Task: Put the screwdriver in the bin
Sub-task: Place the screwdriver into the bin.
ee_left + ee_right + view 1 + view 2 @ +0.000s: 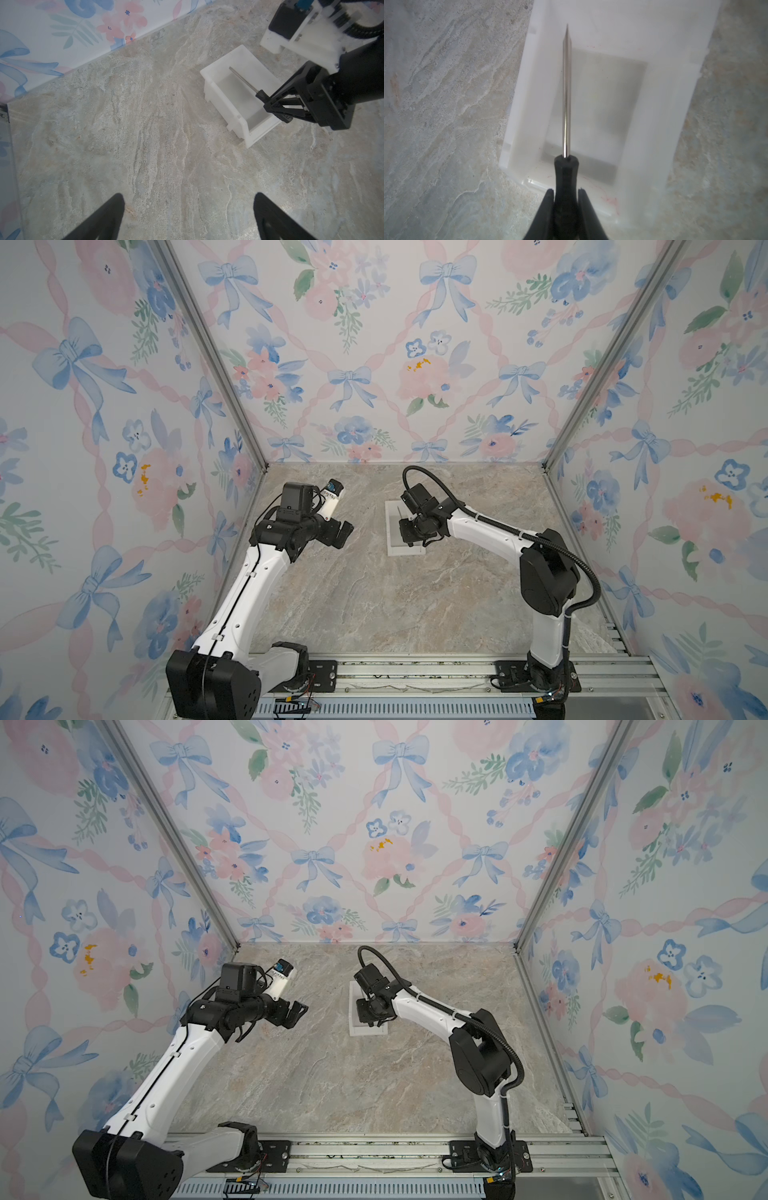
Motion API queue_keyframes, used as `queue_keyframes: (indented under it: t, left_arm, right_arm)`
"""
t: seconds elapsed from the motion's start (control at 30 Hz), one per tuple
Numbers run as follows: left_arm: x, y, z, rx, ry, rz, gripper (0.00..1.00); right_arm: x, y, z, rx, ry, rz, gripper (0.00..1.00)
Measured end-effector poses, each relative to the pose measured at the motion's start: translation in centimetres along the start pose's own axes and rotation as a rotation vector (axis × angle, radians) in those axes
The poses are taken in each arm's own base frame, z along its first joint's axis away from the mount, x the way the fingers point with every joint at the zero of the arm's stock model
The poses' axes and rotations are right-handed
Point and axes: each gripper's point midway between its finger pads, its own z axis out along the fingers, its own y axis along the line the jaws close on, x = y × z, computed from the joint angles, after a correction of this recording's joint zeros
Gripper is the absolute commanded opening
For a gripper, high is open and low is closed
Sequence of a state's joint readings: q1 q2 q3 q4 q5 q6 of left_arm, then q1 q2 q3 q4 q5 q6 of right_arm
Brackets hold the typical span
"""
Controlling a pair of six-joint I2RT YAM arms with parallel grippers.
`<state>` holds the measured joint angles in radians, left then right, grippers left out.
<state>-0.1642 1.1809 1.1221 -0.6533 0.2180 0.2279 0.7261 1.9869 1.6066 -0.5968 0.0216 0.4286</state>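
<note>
My right gripper (565, 190) is shut on the black handle of the screwdriver (566, 93). Its thin silver shaft points out over the open white bin (654, 104), above the bin's floor and apart from it. From the left wrist view, the screwdriver (242, 78) slants across the bin (224, 99) from the right gripper (276, 108) at the bin's edge. In both top views the right gripper (409, 533) (368, 1013) hovers over the bin (395, 549) (357, 1031). My left gripper (189, 195) (343, 533) is open and holds nothing, off to the bin's left.
The marble tabletop (374, 605) is enclosed by floral-papered walls at the back (395, 385) and on both sides. A metal rail (415, 672) with both arm bases runs along the front edge.
</note>
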Motion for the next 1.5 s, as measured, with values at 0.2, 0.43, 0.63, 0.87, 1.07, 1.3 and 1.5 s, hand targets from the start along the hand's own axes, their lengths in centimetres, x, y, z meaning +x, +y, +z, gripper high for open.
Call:
queue_keyframes:
  t: [0.2,0.43,0.63,0.87,1.07,1.3,1.5]
  left_arm:
    - [0.0,0.0,0.0,0.0,0.0,0.0,0.98]
    - [0.0,0.0,0.0,0.0,0.0,0.0,0.98]
    - [0.0,0.0,0.0,0.0,0.0,0.0,0.98]
    - [0.0,0.0,0.0,0.0,0.0,0.0,0.98]
    - [0.0,0.0,0.0,0.0,0.0,0.0,0.98]
    - [-0.1,0.1,-0.1,-0.006,-0.003,0.002,0.98]
    - [-0.1,0.1,-0.2,-0.011,-0.003,0.002,0.98]
  right_arm:
    - [0.1,-0.6,2.0,0.015,0.018,-0.004,0.21]
    - [0.0,-0.7,3.7,0.02,0.025,-0.023,0.22]
    - [-0.5,-0.5,4.7,0.019,0.023,-0.04,0.23]
    - [-0.1,-1.1,6.0,0.032,0.046,-0.046,0.25]
    - [-0.3,-1.3,6.0,0.033,0.044,-0.053,0.29]
    - [-0.6,-1.1,5.9,0.03,0.037,-0.058,0.35]
    - [-0.7,-1.1,5.5,0.029,0.034,-0.069,0.46]
